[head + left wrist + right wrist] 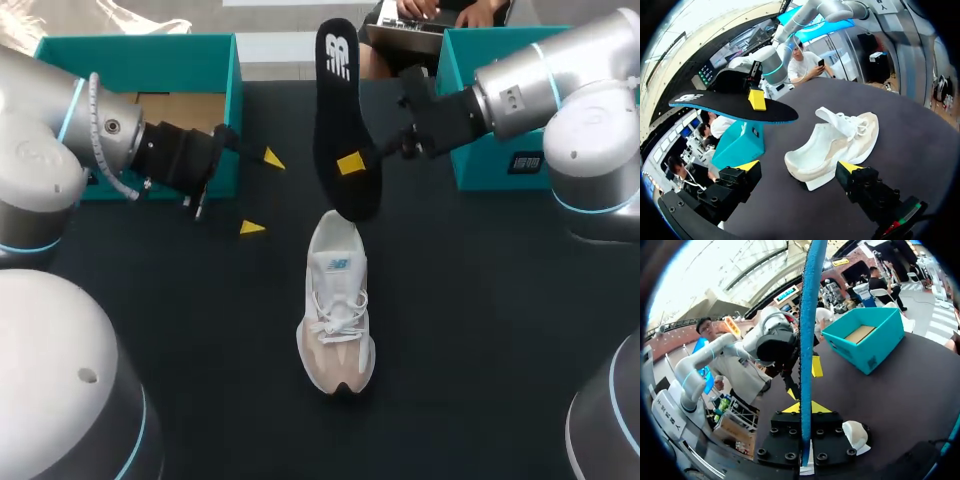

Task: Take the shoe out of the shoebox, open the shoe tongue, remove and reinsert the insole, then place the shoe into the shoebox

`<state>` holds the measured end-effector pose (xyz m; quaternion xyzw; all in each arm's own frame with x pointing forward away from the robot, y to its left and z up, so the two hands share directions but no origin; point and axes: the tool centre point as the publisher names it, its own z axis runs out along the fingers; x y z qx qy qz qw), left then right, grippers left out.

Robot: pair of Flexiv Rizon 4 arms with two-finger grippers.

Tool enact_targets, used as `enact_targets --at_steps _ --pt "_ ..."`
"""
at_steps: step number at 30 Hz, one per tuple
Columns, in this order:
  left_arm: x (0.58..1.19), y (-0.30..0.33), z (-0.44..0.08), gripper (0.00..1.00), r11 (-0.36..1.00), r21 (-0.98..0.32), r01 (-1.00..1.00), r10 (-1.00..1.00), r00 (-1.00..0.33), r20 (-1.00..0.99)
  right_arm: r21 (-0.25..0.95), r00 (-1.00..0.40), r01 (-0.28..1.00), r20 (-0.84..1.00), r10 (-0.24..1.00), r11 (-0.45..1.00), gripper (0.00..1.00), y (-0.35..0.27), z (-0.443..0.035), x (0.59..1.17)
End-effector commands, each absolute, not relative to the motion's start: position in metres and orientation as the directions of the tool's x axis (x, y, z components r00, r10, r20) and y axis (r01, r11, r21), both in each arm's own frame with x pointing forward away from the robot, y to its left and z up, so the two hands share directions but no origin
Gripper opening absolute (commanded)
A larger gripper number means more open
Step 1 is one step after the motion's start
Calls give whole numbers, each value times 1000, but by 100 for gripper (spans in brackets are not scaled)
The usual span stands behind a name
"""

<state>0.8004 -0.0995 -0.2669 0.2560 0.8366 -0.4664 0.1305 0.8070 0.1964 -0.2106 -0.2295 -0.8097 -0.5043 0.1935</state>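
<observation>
A white and beige shoe (pixel 336 312) lies on the black table, heel end toward the far side; in the left wrist view the shoe (pixel 837 145) sits ahead of my left gripper with its tongue pulled up. My right gripper (pixel 352 164) is shut on the black insole (pixel 343 120), holding it roughly flat above the shoe's heel end. The insole (pixel 807 340) runs edge-on between the right gripper's (pixel 805 408) fingers. My left gripper (pixel 262 193) stands open and holds nothing, left of the insole (pixel 735 104); its tips (pixel 799 168) frame the shoe from a distance.
An open teal shoebox (pixel 140 70) with a cardboard floor stands at the back left, behind my left arm; the same box (pixel 865 337) shows beyond the insole. A second teal box (pixel 485 110) stands at the back right under my right arm.
</observation>
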Motion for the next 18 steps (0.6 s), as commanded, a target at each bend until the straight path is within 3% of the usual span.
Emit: enact_targets --at_steps 1,18 --pt "797 -104 -289 100 448 -717 534 295 -845 -445 759 -850 522 499 168 389 0 206 -225 816" --pt "781 -105 -332 100 550 -710 440 234 -897 -376 791 -852 524 493 179 316 0 207 -248 809"
